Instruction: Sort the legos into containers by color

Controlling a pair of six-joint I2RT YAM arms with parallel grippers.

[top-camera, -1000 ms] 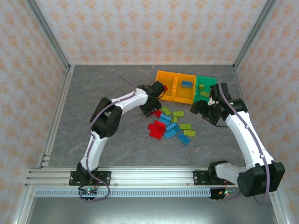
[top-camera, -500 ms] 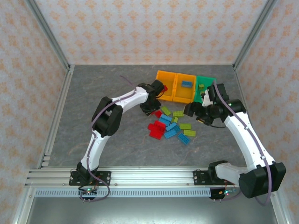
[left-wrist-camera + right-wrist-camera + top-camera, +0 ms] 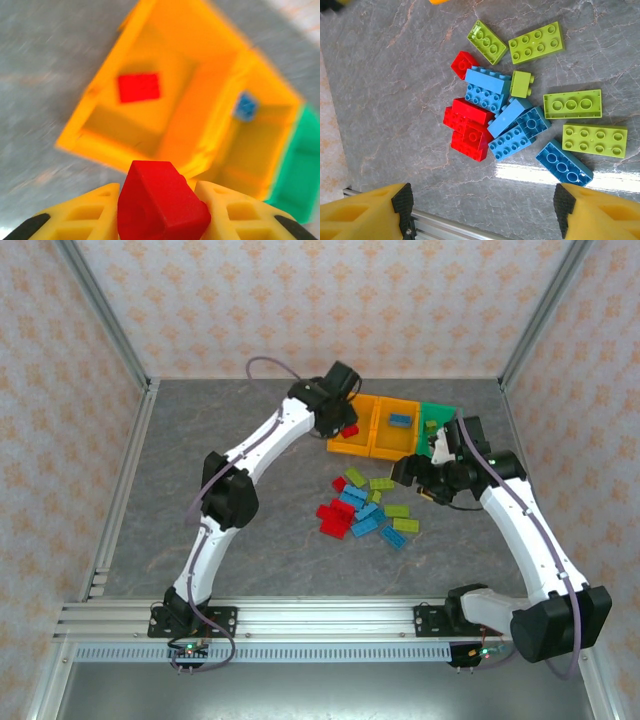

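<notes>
Left fingers point(image 3: 85, 215): clenched on red lego point(image 3: 160, 200), newly carried from the worktop point(image 3: 395, 75) pile to over the left orange container point(image 3: 115, 125); release due. Right fingers point(image 3: 365, 210): released, above unsorted legos point(image 3: 492, 90).

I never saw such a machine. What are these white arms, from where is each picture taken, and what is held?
These are two robot arms bolted at the near edge of a grey table. One picture comes from a fixed camera above; the other two from a camera on each wrist. The left claw holds a red brick by an orange bin, where another red brick lies. The right claw is open above loose red, blue and yellow-green bricks lying there.
</notes>
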